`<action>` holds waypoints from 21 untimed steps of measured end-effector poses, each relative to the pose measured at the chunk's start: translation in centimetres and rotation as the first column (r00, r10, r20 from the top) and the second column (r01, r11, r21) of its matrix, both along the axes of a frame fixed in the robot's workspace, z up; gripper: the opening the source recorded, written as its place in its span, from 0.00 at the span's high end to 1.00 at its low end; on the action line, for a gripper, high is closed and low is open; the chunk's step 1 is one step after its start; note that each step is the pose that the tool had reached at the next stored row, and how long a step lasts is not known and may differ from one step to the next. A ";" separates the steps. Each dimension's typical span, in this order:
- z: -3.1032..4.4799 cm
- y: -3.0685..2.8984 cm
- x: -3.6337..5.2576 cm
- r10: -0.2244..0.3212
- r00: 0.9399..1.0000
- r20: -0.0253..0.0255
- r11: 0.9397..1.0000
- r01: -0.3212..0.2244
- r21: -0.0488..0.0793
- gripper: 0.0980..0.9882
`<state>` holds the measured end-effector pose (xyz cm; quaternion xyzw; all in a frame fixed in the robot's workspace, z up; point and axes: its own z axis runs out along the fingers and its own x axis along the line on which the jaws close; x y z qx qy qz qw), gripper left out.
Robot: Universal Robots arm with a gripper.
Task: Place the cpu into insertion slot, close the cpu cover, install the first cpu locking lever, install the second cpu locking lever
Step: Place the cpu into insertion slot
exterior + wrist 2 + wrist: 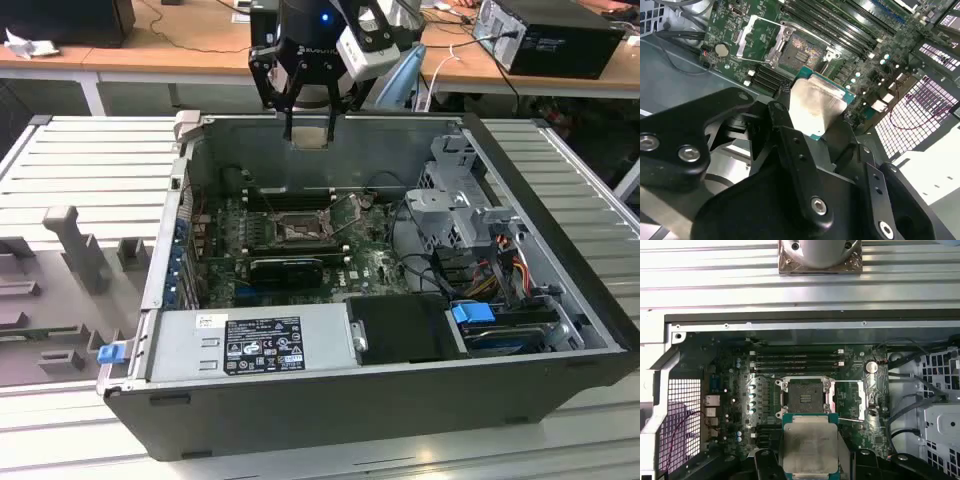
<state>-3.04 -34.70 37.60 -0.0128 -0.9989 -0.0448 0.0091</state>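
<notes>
My gripper hangs above the far wall of the open computer case and is shut on the cpu, a pale tan-silver square chip. In both wrist views the cpu sits between the black fingers. The insertion slot lies bare below on the green motherboard, a dark square with a silver rim. The cpu cover, a silvery frame plate, is swung open and lies beside the slot. The cpu is well above the slot and touches nothing else.
Long black memory slots run along one side of the slot, and more of them lie on the other. A power supply and a drive cage with cables stand inside the case, within its grey walls.
</notes>
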 end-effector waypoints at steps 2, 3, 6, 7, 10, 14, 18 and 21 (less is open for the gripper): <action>0.00 0.00 0.00 -0.003 1.000 0.000 1.000 0.003 0.000 0.52; 0.00 0.00 0.00 -0.004 1.000 0.000 1.000 0.004 0.000 0.52; 0.00 0.00 0.00 -0.009 1.000 0.000 1.000 0.009 0.000 0.52; 0.00 0.00 0.00 -0.010 1.000 0.000 1.000 0.010 0.000 0.52; 0.00 0.00 0.00 -0.013 1.000 0.000 1.000 0.013 0.000 0.52; 0.00 0.00 0.00 -0.019 1.000 0.000 1.000 0.019 0.000 0.52; 0.00 0.00 0.00 -0.030 1.000 0.000 1.000 0.030 0.000 0.52; 0.00 0.00 0.00 -0.034 0.999 0.000 0.999 0.034 0.000 0.52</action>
